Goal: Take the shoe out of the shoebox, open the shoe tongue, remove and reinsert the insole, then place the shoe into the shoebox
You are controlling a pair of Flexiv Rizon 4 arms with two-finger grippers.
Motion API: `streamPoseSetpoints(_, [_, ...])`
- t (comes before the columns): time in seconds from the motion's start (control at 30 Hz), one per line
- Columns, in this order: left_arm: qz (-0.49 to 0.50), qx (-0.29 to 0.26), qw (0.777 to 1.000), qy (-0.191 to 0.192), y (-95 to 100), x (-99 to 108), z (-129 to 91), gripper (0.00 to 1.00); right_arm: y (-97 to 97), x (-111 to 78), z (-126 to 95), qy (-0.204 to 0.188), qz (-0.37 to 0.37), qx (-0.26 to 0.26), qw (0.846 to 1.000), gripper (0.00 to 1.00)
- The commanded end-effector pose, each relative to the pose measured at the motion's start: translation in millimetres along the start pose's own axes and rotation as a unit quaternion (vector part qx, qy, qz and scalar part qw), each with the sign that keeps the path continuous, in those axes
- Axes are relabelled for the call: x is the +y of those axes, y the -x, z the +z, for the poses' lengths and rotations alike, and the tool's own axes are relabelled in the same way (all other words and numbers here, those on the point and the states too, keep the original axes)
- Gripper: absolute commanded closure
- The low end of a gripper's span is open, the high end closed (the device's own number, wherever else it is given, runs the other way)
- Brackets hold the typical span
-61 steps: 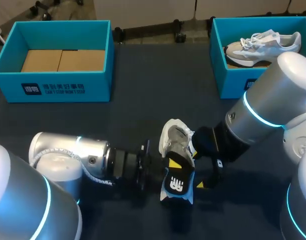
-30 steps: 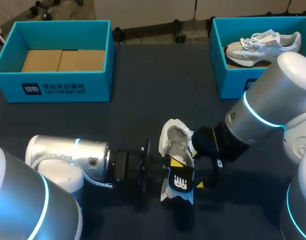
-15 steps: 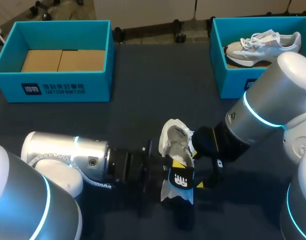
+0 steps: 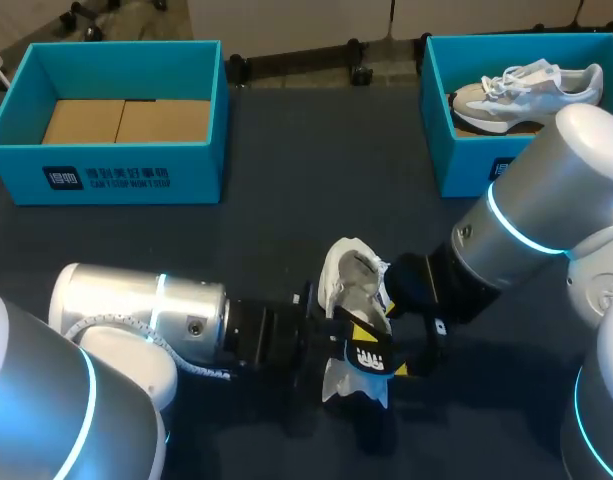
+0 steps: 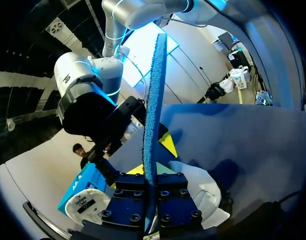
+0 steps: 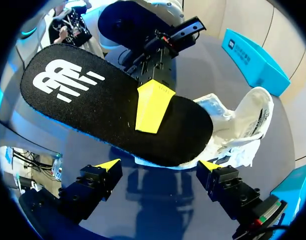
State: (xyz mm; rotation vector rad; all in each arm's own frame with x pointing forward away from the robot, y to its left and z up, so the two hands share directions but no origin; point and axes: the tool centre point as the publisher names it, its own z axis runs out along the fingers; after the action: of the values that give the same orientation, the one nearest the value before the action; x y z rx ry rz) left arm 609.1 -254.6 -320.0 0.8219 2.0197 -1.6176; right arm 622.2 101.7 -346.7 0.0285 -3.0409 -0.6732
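Shoe (image 4: 351, 275) lay out on the counter (image 4: 286, 200), lower centre; its insole (image 4: 364, 362) was out, clamped in the left end effector (image 4: 358, 335). The right end effector (image 6: 160, 165) stood with fingers apart by the shoe. Reinsertion and boxing into the shoebox (image 4: 126, 175), upper left, were judged remaining. The insole bore a white logo and the shoebox black print.

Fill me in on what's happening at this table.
The left gripper is shut on a black foam insole with a blue underside, holding it over a white mesh sneaker that lies on the dark table. The right gripper hangs open beside the sneaker. A second sneaker sits in the teal cardboard shoebox on the right. The matching shoebox on the left shows only its brown floor.
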Motion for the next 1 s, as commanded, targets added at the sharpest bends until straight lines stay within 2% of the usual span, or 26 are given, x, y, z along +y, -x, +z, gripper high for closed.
streamPoseSetpoints(0.03, [0.015,-0.013,1.000,0.008,-4.2,6.9,0.7,1.00,-0.8,0.7,0.9,-0.001,0.000,-0.001,1.000,0.00])
streamPoseSetpoints(0.67, [0.023,-0.040,0.997,0.054,9.4,42.9,0.7,1.00,-0.8,0.7,0.9,-0.001,0.000,-0.001,1.000,0.00])
streamPoseSetpoints(1.0, [0.012,-0.041,0.998,0.044,6.5,36.1,-2.2,1.00,-0.8,0.7,0.9,-0.001,0.000,-0.001,1.000,0.00])
